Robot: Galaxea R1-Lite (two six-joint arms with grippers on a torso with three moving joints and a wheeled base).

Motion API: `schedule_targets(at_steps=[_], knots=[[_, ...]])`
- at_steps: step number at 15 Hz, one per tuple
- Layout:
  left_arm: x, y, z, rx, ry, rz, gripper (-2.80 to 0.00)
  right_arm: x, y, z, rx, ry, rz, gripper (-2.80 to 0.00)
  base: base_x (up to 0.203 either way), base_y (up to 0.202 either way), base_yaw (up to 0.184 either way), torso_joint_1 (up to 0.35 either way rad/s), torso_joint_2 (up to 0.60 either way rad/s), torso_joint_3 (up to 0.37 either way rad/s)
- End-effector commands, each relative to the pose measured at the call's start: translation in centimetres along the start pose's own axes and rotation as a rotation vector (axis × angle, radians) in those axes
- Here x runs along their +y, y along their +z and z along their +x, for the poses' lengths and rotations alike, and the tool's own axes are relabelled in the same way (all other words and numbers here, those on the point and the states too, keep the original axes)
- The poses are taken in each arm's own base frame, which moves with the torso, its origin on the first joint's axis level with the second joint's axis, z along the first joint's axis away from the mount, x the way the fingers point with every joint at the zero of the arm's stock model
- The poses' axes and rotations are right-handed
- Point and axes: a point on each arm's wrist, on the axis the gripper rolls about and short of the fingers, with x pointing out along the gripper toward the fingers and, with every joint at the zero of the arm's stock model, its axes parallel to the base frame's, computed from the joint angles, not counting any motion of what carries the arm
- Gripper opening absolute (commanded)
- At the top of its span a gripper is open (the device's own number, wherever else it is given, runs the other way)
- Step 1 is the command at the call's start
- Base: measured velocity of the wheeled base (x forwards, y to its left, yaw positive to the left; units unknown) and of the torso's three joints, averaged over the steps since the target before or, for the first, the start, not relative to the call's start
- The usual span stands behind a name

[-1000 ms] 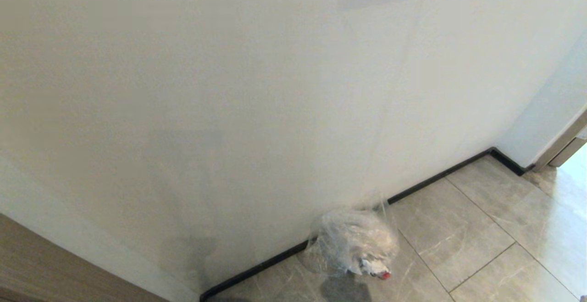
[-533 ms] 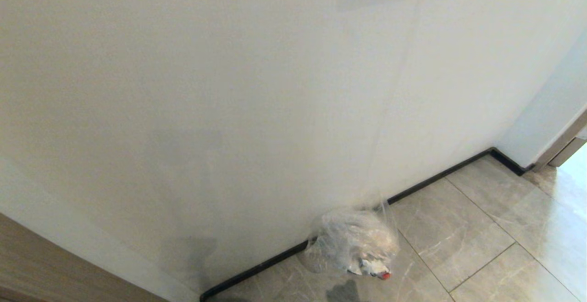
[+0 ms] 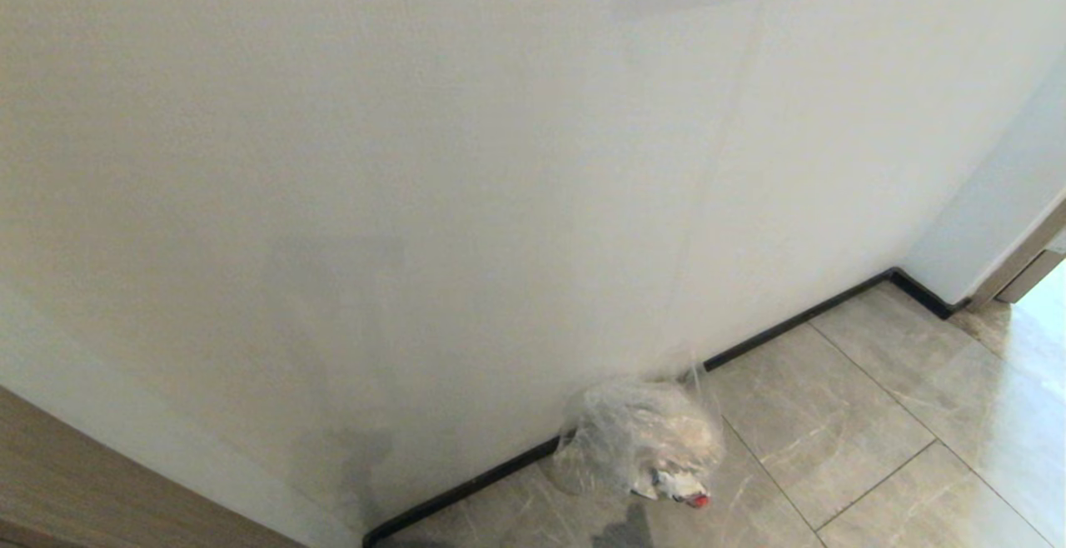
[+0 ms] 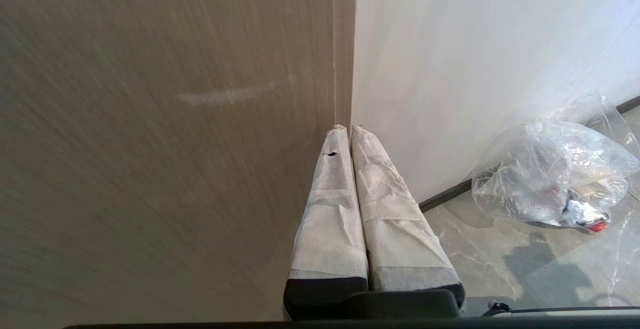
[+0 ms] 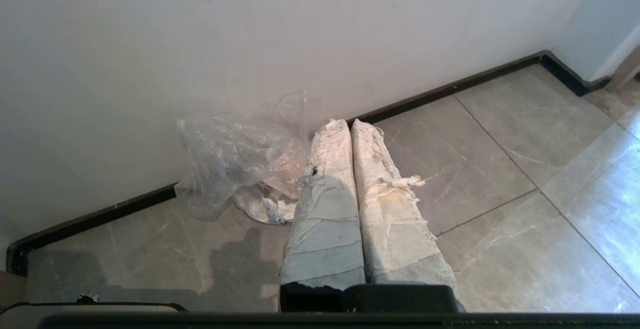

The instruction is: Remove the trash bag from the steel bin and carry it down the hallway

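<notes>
slumping against the dark baseboard point(image 3: 466, 485), the thin, crinkly clear plastic trash bag point(image 3: 645, 440) lies on grey marble-look floor tiles point(image 3: 833, 431). only the wrist views show the left pincer point(image 4: 346, 130) and right pincer point(image 5: 345, 124), both closed and empty.

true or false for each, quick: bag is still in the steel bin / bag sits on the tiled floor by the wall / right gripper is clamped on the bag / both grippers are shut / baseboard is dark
1. The trash bag is in the steel bin. False: no bin is in view; it lies on the floor.
2. It sits against the wall. True.
3. The right gripper is clamped on it. False: its closed fingers hold nothing.
4. The left gripper is also shut. True.
5. The baseboard is dark. True.
</notes>
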Motion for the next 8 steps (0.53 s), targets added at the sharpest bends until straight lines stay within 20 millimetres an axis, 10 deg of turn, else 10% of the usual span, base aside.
schedule_targets(at_steps=[1,8], knots=[[0.0,0.0,0.0,0.0,0.0,0.0,-2.8,0.0,-0.06,0.05,0.006,-0.001,0.003,-2.8,0.0,0.0,0.0,0.0,0.0,0.0],[0.0,0.0,0.0,0.0,0.0,0.0,-2.8,-0.01,-0.06,0.04,0.004,-0.005,0.035,-2.8,0.0,0.0,0.0,0.0,0.0,0.0]])
